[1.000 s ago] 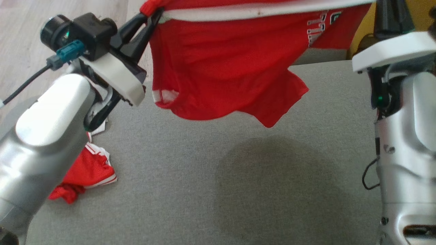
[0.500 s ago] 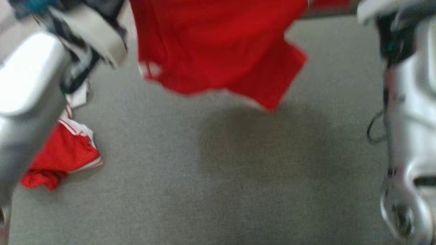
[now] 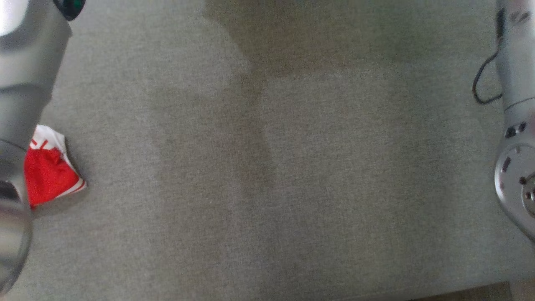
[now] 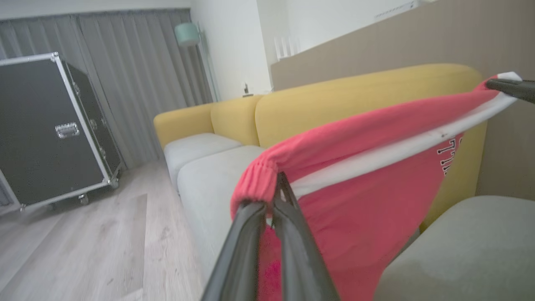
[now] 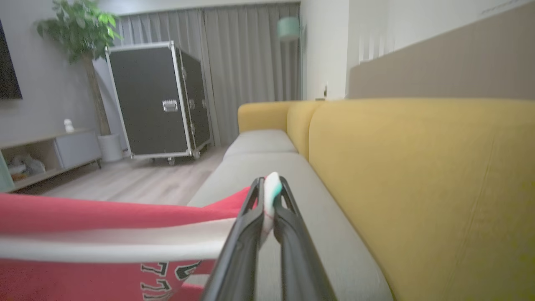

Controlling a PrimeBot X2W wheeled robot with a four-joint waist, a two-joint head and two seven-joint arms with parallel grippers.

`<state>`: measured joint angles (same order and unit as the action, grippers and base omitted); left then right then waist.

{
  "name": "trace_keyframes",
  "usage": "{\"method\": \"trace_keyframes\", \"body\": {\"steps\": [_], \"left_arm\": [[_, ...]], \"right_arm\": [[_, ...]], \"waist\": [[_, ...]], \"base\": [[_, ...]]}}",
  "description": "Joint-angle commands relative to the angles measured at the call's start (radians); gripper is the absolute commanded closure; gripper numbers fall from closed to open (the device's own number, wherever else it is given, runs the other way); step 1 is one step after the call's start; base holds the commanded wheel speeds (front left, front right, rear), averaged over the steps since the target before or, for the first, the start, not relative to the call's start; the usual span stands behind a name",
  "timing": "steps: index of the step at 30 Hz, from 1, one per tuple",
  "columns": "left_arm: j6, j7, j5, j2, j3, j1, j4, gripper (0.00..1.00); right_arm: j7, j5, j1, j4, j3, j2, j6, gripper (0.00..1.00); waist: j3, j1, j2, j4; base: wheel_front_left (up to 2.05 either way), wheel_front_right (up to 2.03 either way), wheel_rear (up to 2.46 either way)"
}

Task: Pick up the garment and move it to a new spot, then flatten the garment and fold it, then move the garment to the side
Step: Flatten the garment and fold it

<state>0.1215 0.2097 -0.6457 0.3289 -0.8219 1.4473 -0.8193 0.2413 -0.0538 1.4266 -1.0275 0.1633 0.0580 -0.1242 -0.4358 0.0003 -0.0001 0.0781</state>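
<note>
Both left claw [image 4: 271, 200] and right claw [image 5: 271, 188] clamp the red garment [image 4: 355, 200], stretched between them.

The bottom edge cuts off the garment [image 5: 83, 213] and its lettering [image 5: 163, 274].

Head downward — both wrists along sofa [image 5: 418, 188]

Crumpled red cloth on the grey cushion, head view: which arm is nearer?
Left. The left arm runs down the head view's left edge and overlaps the crumpled red cloth; the right arm is at the far right edge, across the grey cushion.
</note>
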Motion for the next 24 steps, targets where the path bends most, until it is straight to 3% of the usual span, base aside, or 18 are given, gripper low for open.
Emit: {"method": "trace_keyframes", "body": {"steps": [1, 7, 13, 24], "left_arm": [[0.001, 0.009, 0.002, 0.033, 0.024, 0.041, -0.003, 1.0], [0.008, 0.039, 0.002, -0.006, -0.057, -0.045, -0.067, 1.0], [0.009, 0.048, -0.041, 0.013, -0.206, -0.19, -0.018, 1.0], [0.009, 0.052, -0.146, 0.082, -0.368, -0.425, 0.094, 1.0]], "right_arm": [[0.01, -0.017, 0.016, 0.009, -0.001, -0.008, -0.007, 1.0], [-0.016, -0.13, -0.07, -0.138, 0.034, -0.005, -0.007, 1.0], [-0.089, -0.19, -0.16, -0.232, -0.025, 0.042, -0.007, 1.0], [-0.293, -0.036, -0.366, -0.263, -0.238, 0.065, -0.007, 1.0]], "waist": [[-0.026, -0.0003, 0.0001, 0.002], [-0.033, -0.0003, 0.0001, -0.01], [0.014, -0.0003, 0.0001, -0.034], [0.194, -0.0003, 0.0001, -0.032]], "base": [[0.0, 0.0, 0.0], [0.0, 0.0, 0.0], [0.0, 0.0, 0.0], [0.0, 0.0, 0.0]]}}
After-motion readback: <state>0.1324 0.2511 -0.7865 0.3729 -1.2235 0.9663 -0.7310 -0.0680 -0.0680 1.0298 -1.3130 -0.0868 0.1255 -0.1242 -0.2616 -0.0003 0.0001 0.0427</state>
